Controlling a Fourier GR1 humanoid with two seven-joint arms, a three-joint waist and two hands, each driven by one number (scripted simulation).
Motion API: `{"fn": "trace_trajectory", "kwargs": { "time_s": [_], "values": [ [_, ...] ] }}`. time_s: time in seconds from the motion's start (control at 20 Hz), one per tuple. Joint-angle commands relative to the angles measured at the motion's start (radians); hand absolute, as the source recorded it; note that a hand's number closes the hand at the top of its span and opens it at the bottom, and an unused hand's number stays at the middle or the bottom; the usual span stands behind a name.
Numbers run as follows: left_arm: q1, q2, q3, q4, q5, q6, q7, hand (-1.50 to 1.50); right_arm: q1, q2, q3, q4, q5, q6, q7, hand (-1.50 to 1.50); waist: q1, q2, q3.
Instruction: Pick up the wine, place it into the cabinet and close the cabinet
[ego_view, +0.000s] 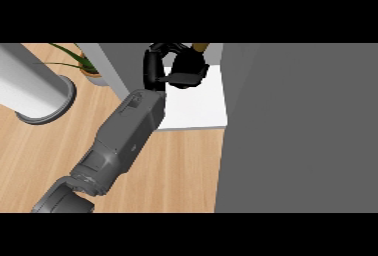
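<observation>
Within the curled fingers (153, 65) of your left hand (184, 70), the wine (200, 47) is hovering over the cabinet shelf (196, 107); releasing early, you are risking toppling it.

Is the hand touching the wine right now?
Touching. The head view shows the left hand curled round the wine, whose tan end sticks out of the grasp with no gap.
</observation>
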Motion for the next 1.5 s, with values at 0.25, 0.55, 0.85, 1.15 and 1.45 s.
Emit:
{"fn": "trace_trajectory", "kwargs": {
  "time_s": [0.25, 0.55, 0.85, 1.15, 1.45],
  "values": [
    [0.004, -0.003, 0.118, 0.086, 0.089, -0.097, -0.046, 1.5, -0.004, 0.006, 0.015, -0.039, -0.04, 0.001, 0.014, -1.5, -0.008, 0.006, -0.001],
    [-0.049, 0.005, 0.15, 0.133, 0.091, -0.087, -0.046, 1.5, 0.0, -0.019, -0.051, -0.041, -0.101, 0.018, 0.003, -1.5, -0.014, 0.008, 0.0],
    [-0.025, 0.026, 0.154, 0.174, 0.079, -0.128, -0.092, 1.5, 0.029, 0.027, 0.07, -0.08, -0.003, -0.01, 0.01, -1.5, -0.024, 0.01, -0.001],
    [-0.052, -0.003, 0.147, 0.213, 0.058, -0.046, -0.085, -1.5, -0.012, 0.004, 0.038, -0.067, -0.026, -0.007, 0.037, -1.5, -0.032, 0.012, -0.001],
    [-0.045, 0.028, 0.131, 0.235, 0.022, -0.037, -0.085, -1.5, 0.008, 0.021, 0.046, -0.034, -0.008, 0.002, -0.015, -1.5, -0.038, 0.018, -0.001]
  ]
}}
